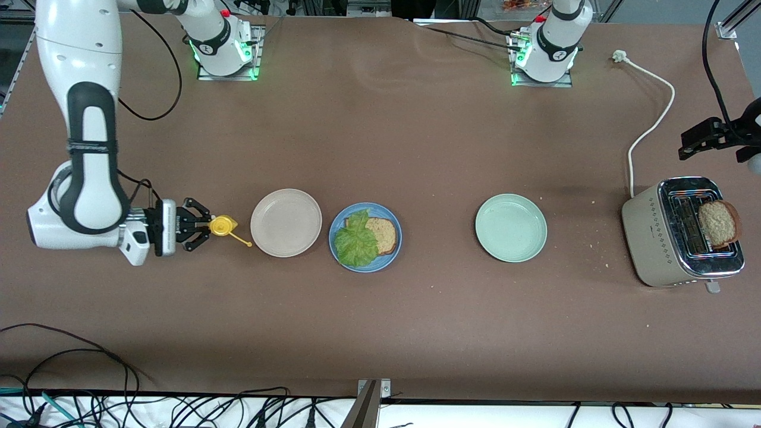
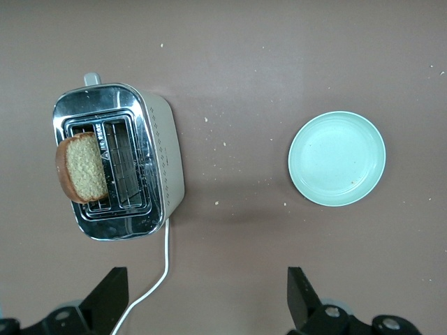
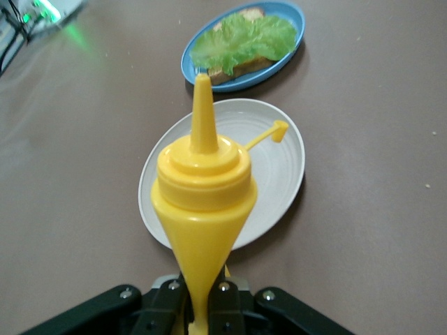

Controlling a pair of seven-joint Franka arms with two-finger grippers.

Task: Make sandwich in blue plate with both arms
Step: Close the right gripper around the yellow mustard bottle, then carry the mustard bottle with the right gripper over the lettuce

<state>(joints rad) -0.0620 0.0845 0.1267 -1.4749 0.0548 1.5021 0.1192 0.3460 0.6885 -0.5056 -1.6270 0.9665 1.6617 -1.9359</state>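
The blue plate [image 1: 389, 259] [image 3: 290, 28] sits mid-table and holds one brown bread slice [image 1: 385, 233] half covered by a green lettuce leaf [image 1: 355, 241] [image 3: 244, 35]. A second bread slice [image 1: 717, 223] [image 2: 82, 167] stands in a slot of the toaster [image 1: 657, 238] [image 2: 164, 160]. My right gripper [image 1: 202, 229] [image 3: 204, 307] is shut on a yellow squeeze bottle [image 1: 223, 226] [image 3: 204, 202], whose nozzle points toward the beige plate [image 1: 286, 223]. My left gripper [image 1: 716, 148] [image 2: 206, 307] hangs open and holds nothing, above the table beside the toaster.
A pale green plate [image 1: 510, 227] [image 2: 336, 158] lies between the blue plate and the toaster. The toaster's white cord [image 1: 651, 128] runs toward the left arm's base. Crumbs are scattered around the toaster. Cables lie along the table's front edge.
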